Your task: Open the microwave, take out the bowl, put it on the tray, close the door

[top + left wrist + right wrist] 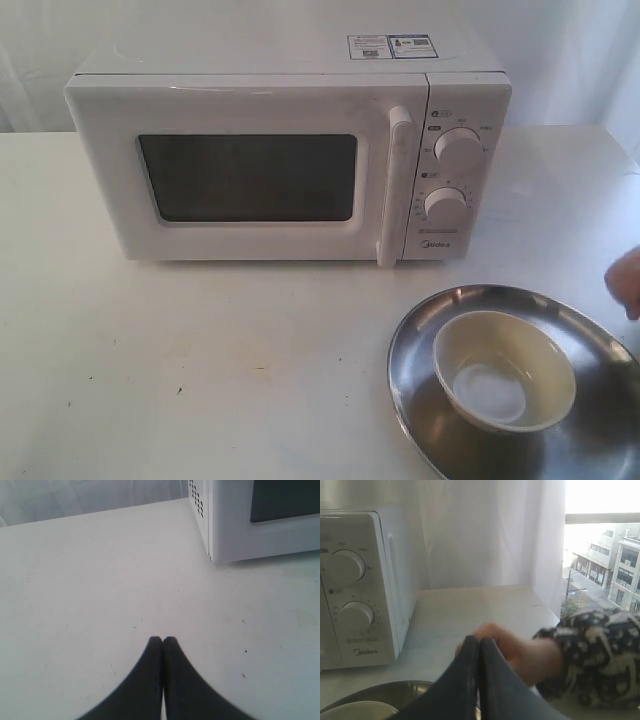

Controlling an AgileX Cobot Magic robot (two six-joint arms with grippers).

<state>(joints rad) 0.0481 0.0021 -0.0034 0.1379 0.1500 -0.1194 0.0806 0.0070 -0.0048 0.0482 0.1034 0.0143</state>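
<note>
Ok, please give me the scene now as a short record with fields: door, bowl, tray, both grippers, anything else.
door: shut on the microwave
bowl: upright in the tray, looks empty
tray: on the table, in front of the microwave's knob side
left gripper: shut, holds nothing, over bare table
right gripper: shut, holds nothing
other: person's hand beside the tray
</note>
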